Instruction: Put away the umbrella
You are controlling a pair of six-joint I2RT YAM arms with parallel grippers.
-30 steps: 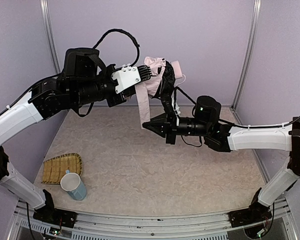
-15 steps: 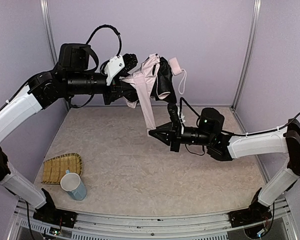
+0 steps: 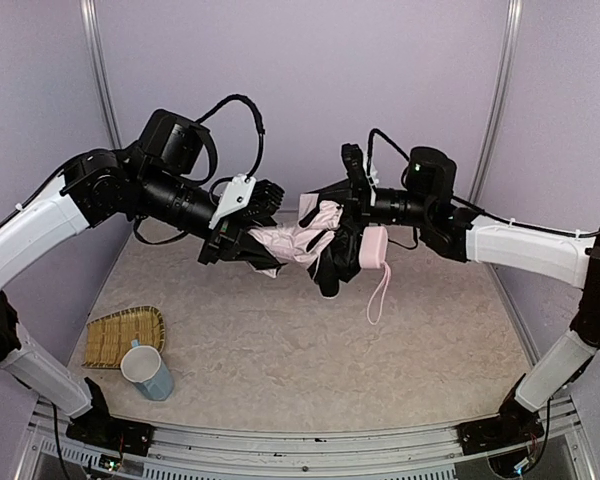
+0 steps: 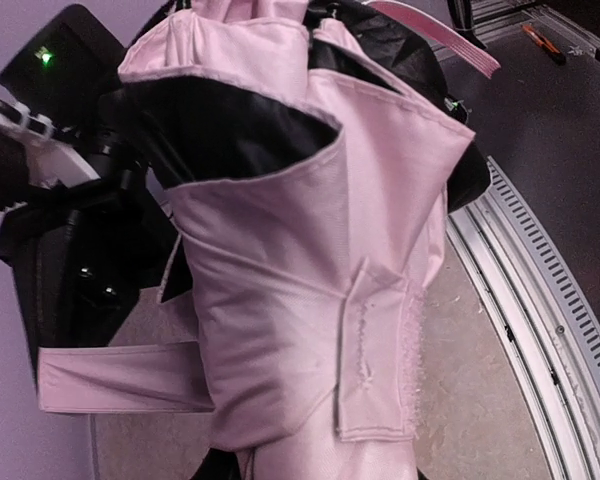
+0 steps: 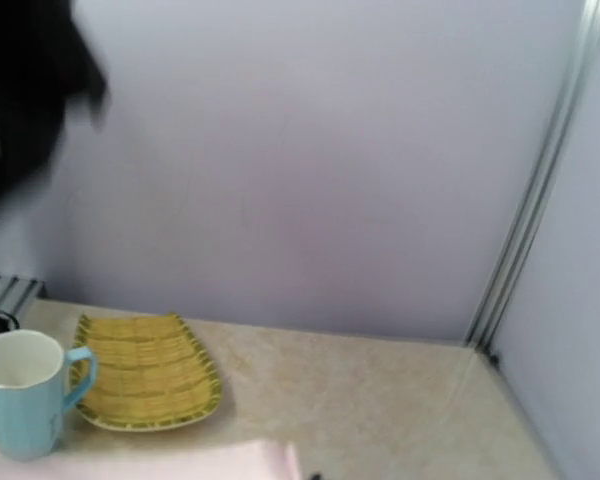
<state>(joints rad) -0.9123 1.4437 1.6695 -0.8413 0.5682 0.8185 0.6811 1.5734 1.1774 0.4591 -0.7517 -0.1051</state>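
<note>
L tool (image 3: pixel 252 222): pinching the pink canopy of umbrella (image 3: pixel 295 240). Its own cam shows only cloth, no fingers; grip read from top view.
R tool (image 3: pixel 338 203): pressed together at the black-lined end. It looks nipped on the free end of the umbrella's pink closure strap, but the contact pt is hidden by fabric.

Umbrella is in mid-air betw. the two tools, well above tabletop (image 3: pixel 280 340), roughly level, canopy loose and bunched. Handle (image 3: pixel 373 250) hangs just below R tool, strap (image 3: pixel 378 295) dangling.

Why, prob.: a two-end hold keeps the cloth off the tabletop so the folds can be gathered. Closure tab (image 4: pixel 375 360) w/ its rough fastening patch faces L cam, unfastened, so wrap not yet done.

Mug (image 3: pixel 148 372) and woven tray (image 3: pixel 125 335) are at the near-L corner, close together and not involved.

Writing/brands: none legible on fabric, tab, mug or arms.
</note>
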